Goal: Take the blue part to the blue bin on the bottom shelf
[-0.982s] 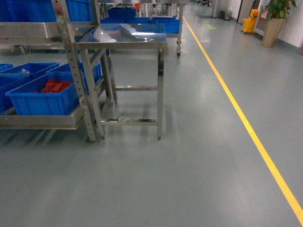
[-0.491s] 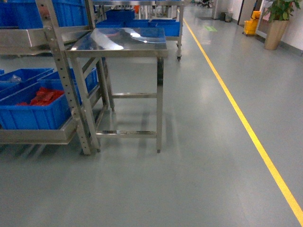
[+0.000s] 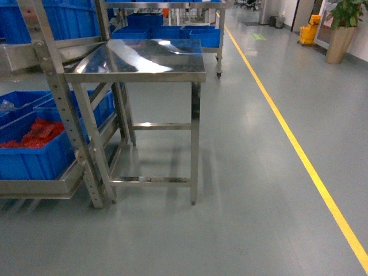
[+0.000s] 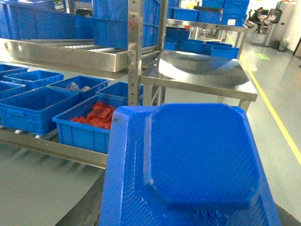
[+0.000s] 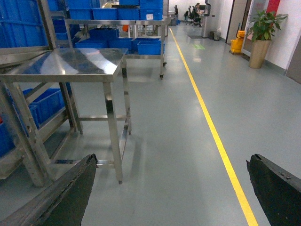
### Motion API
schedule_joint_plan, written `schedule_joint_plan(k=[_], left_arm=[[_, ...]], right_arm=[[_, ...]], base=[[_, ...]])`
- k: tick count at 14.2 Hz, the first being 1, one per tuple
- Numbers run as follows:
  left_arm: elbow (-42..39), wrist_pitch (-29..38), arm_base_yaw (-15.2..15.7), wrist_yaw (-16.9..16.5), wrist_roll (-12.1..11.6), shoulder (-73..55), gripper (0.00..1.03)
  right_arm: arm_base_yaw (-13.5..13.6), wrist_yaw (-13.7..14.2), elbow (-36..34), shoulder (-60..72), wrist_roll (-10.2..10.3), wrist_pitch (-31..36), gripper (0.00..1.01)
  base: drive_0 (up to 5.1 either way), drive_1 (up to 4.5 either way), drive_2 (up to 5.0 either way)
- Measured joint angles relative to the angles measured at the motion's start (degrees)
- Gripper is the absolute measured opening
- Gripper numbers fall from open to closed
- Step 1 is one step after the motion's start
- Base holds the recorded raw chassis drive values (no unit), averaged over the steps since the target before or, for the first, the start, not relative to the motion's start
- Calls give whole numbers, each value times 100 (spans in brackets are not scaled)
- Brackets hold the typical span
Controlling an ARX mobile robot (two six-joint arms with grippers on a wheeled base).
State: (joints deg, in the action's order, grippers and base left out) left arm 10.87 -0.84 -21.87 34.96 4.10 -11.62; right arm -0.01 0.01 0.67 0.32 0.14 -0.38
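Note:
The blue part (image 4: 188,165), a big ribbed plastic piece with a raised octagonal face, fills the lower half of the left wrist view. My left gripper (image 4: 188,219) is shut on it; only a dark finger (image 4: 88,208) edge peeks out beside it. Beyond it runs the bottom shelf (image 4: 51,148) with its folded steel front edge, also at the left of the head view (image 3: 34,188). On it stand blue bins: one with red parts (image 4: 89,127) (image 3: 29,152) and an emptier bin (image 4: 33,106). My right gripper (image 5: 171,193) hangs open over bare floor. Neither gripper shows in the head view.
A small steel table (image 3: 138,60) with thin legs stands right of the rack's perforated post (image 3: 66,121). An upper rack level (image 4: 66,52) carries more blue bins. A yellow floor line (image 3: 299,155) runs along the right. More racks stand behind the table, and a potted plant (image 3: 342,29) is at the far right.
The head view has closed in on the steel table, which looms larger and lower. The rack and its bins have slid toward the left edge.

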Motion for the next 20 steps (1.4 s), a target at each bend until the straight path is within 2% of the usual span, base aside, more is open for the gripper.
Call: schedule_joint_plan(k=[20], left_arm=[[0, 0, 0, 2, 0, 0, 43]], right_arm=[[0, 0, 0, -2, 0, 15, 98]], base=[[-6, 398, -411]])
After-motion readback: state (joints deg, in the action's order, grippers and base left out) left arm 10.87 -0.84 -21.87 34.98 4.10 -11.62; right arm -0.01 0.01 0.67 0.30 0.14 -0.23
